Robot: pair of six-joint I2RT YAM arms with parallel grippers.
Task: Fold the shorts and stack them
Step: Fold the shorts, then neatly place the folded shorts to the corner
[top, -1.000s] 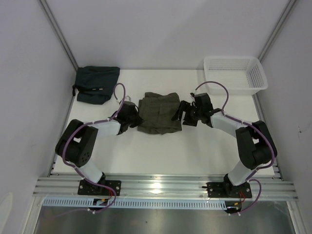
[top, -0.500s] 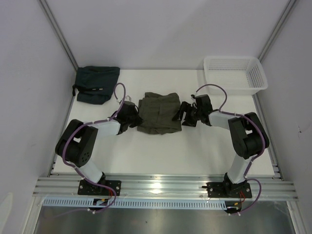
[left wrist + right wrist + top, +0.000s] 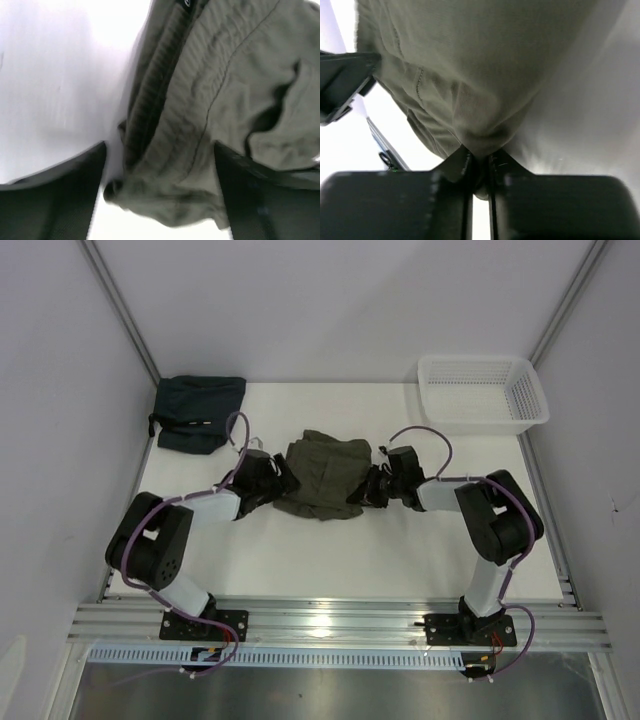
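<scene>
Right gripper (image 3: 479, 167) clamps tight on the shorts (image 3: 322, 472), right edge; left gripper (image 3: 160, 197) is spread wide, straddling the left edge. I see the cloth lying crosswise between both.

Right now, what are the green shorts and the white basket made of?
The shorts look like soft cloth, matte olive: they wrinkle and show stitched seams. The basket looks like stiff white plastic, probably, with a grid of little holes.
</scene>
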